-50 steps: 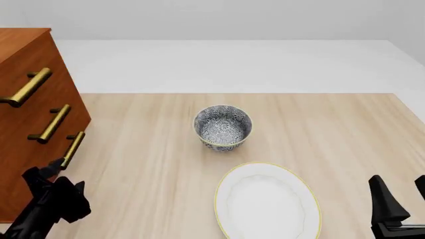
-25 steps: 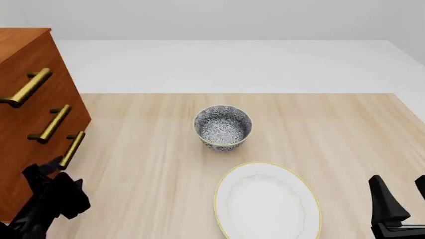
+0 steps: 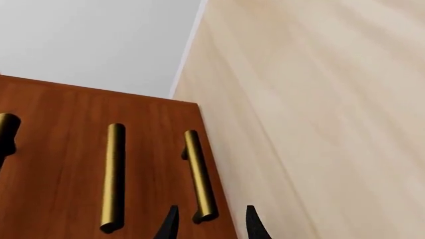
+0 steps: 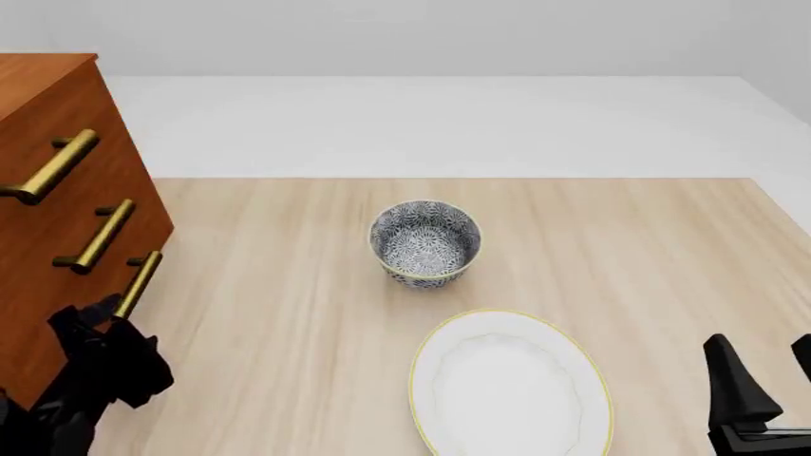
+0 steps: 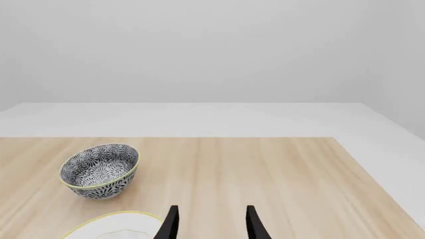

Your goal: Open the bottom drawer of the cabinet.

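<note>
The cabinet (image 4: 57,114) stands at the table's left with three brass bar handles. Its bottom drawer (image 4: 38,318) looks closed, and its handle (image 4: 137,283) is the lowest one. My left gripper (image 4: 86,313) is open just below that handle's near end. In the left wrist view the bottom handle (image 3: 199,174) runs toward my left gripper (image 3: 210,225), and its near end lies between the fingertips (image 3: 171,221). The middle handle (image 3: 113,177) lies beside it. My right gripper (image 4: 766,369) hangs open at the front right, holding nothing, and also shows open in its own wrist view (image 5: 211,224).
A blue patterned bowl (image 4: 424,242) (image 5: 99,171) sits mid-table. A white plate with a yellow rim (image 4: 511,385) (image 5: 113,226) lies in front of it. The table's right edge (image 4: 780,204) runs close to the right arm.
The left arm's wrist has sunk toward the lower left and its fingertips have edged slightly up toward the bottom handle. The right arm has not moved.
</note>
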{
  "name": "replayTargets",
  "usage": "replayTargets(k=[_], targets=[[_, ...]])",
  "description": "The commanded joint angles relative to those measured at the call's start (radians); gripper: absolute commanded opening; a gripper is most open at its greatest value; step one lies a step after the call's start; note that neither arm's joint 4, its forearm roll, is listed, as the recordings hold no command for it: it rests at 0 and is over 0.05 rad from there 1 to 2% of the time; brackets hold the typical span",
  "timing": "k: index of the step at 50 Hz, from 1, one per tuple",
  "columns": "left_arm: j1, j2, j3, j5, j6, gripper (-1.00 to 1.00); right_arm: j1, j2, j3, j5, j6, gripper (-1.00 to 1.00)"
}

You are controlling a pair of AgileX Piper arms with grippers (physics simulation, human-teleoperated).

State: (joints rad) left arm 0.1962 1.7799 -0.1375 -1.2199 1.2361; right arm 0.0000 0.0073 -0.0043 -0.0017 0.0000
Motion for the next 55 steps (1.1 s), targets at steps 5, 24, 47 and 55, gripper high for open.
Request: replayTargets(k=[5, 24, 47, 55], targets=[[0.016, 0.036, -0.031, 0.0, 0.006, 1.0, 0.0, 0.0, 0.0, 0.0, 0.0, 1.0], [0.04, 0.093, -0.063, 0.0, 0.003, 1.0, 0.0, 0.0, 0.0, 0.0, 0.0, 1.0], [0.08, 0.133, -0.092, 0.0, -0.006, 1.0, 0.0, 0.0, 0.0, 0.0, 0.0, 1.0], [0.087, 0.159, -0.108, 0.0, -0.002, 1.0, 0.0, 0.0, 0.0, 0.0, 0.0, 1.0]])
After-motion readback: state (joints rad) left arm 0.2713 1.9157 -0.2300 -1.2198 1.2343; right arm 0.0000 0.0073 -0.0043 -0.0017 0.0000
